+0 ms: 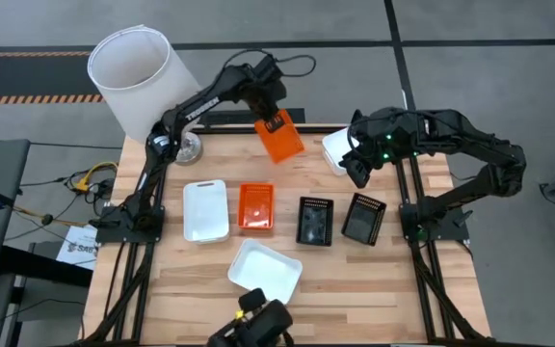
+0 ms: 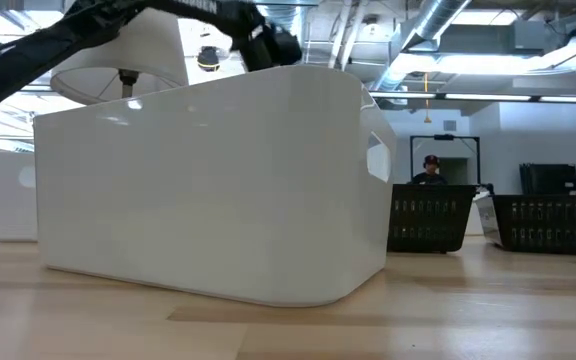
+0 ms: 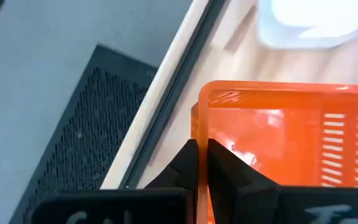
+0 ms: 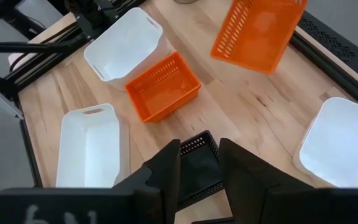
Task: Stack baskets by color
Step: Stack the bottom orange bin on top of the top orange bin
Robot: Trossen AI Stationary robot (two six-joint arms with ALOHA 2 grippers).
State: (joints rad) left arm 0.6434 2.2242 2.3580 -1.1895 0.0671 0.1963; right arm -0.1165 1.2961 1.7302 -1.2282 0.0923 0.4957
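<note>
I see the left gripper point(image 1: 276, 123) pinched on the wall of an orange basket point(image 1: 281, 142), lifted at the table's point(image 1: 210, 289) far edge; right gripper point(image 4: 199, 163) partly parted, empty, above a black basket point(image 4: 197, 168); second orange basket point(image 1: 255, 207) mid-table

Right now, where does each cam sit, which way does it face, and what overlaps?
High: overhead, straight down on the table; both arms show.
Low: table height, level behind a white basket; an arm shows above.
Left wrist: left claw shut on the raised orange basket.
Right wrist: open right claw above a black basket.
Shared: the raised orange basket shows in high and both wrist views.
</note>
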